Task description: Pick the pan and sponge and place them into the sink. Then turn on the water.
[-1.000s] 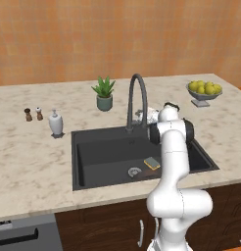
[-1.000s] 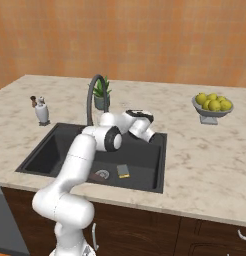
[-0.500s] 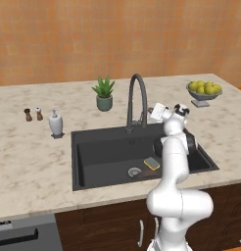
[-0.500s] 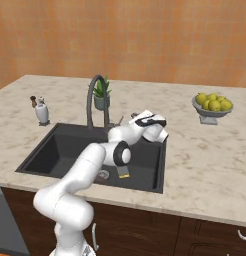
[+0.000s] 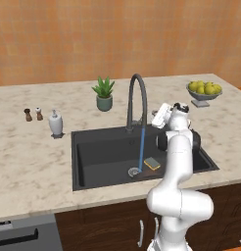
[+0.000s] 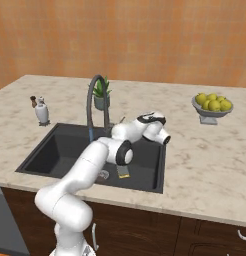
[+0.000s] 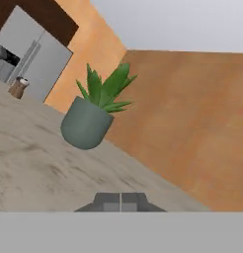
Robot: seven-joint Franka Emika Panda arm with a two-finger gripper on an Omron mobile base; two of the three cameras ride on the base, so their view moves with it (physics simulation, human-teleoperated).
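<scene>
The black sink point(image 5: 93, 162) point(image 6: 45, 150) is set into the marble counter. A thin blue stream of water point(image 5: 141, 147) point(image 6: 90, 134) runs from the dark gooseneck faucet point(image 5: 137, 93) point(image 6: 95, 87) down to the drain point(image 5: 134, 172). The yellow and green sponge point(image 5: 152, 163) point(image 6: 124, 171) lies on the basin floor right of the drain. My gripper point(image 5: 156, 114) point(image 7: 121, 201) hangs just right of the faucet's base, above the sink's back rim. It points toward the plant, shut, with nothing between its fingertips. The pan is hidden.
A potted plant point(image 5: 104, 93) point(image 7: 91, 116) stands behind the faucet. A grey bowl of lemons point(image 5: 204, 91) point(image 6: 212, 106) sits at the far right. A white soap dispenser point(image 5: 56, 124) and two small shakers point(image 5: 33, 114) stand left of the sink.
The jaws have closed. My hand has lifted and swung by the faucet base. The blue water stream has started running into the sink.
</scene>
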